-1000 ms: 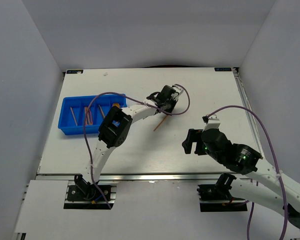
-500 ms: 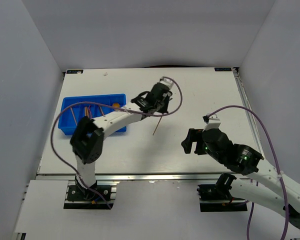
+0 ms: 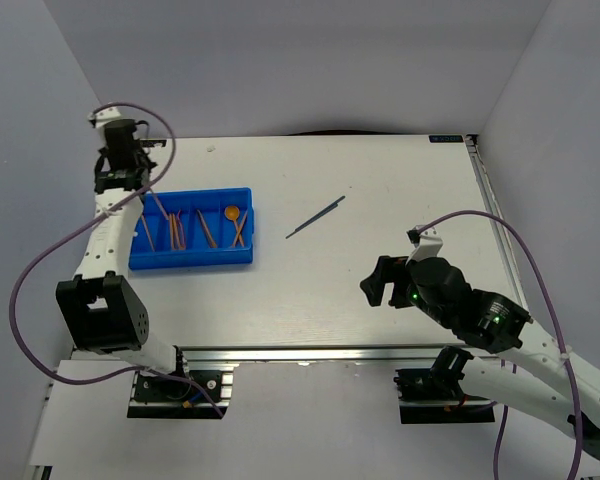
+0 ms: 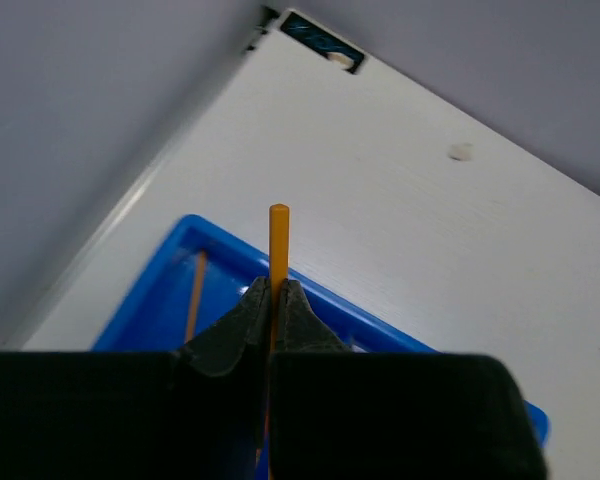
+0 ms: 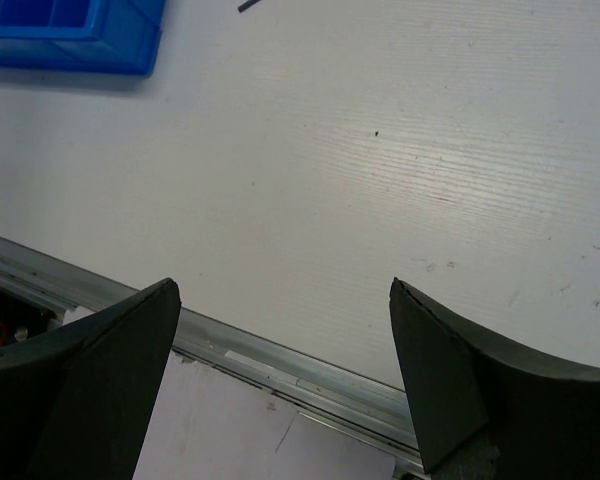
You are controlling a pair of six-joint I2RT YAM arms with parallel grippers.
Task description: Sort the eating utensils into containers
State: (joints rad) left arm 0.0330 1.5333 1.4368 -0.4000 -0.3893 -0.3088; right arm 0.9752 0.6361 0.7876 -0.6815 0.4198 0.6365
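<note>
My left gripper [image 4: 277, 286] is shut on a thin orange stick [image 4: 278, 240] that juts out past its fingertips. It hovers over the back left corner of the blue tray [image 4: 325, 298], where another orange stick [image 4: 194, 290] lies. From above, the left gripper [image 3: 123, 183] is at the tray's [image 3: 190, 259] far left end. The tray holds several orange sticks and an orange spoon [image 3: 232, 213]. A dark utensil [image 3: 315, 217] lies on the table to the tray's right. My right gripper [image 5: 283, 290] stands open and holds nothing near the front edge [image 3: 380, 284].
White walls close in the table on the left, back and right. A metal rail [image 5: 310, 365] runs along the front edge under the right gripper. The tray's corner [image 5: 80, 45] shows at the top left of the right wrist view. Purple cables loop off both arms.
The left arm has swung from the table's middle to the far left, over the tray's corner, with the orange stick. The dark utensil now lies uncovered. The right arm has stayed put.
</note>
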